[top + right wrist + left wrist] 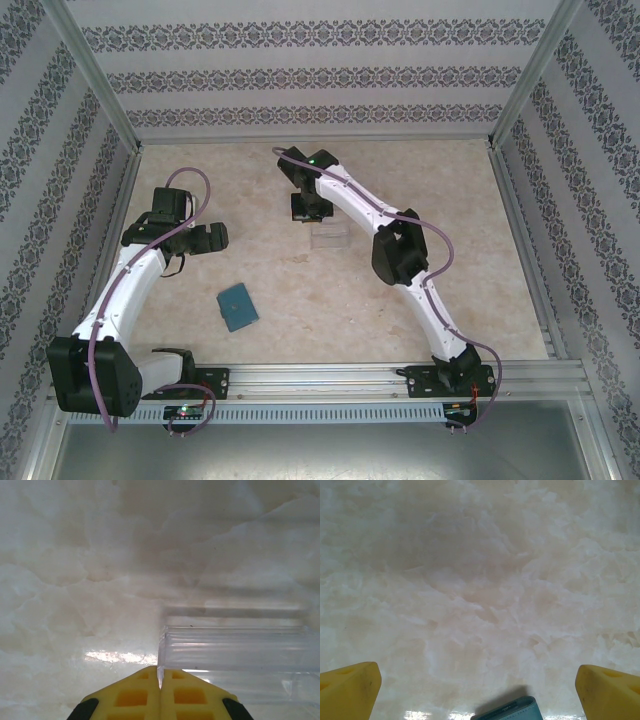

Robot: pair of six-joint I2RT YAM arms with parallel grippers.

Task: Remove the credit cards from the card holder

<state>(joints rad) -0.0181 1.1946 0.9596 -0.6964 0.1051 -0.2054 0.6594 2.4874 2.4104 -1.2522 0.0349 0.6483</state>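
The card holder (237, 307) is a teal folding wallet lying shut on the marble table, near the front left. One of its corners (512, 711) shows at the bottom of the left wrist view. No credit cards are visible. My left gripper (210, 239) (479, 687) hangs open above bare table, behind and left of the wallet, with nothing between its yellow fingers (350, 687). My right gripper (310, 209) (160, 677) is at mid table, shut on the thin wall of a clear plastic tray (331, 238) (235, 652).
Patterned walls with aluminium posts (95, 95) enclose the table on three sides. A metal rail (330, 378) carrying the arm bases runs along the front edge. The right arm's elbow (398, 250) stands right of the tray.
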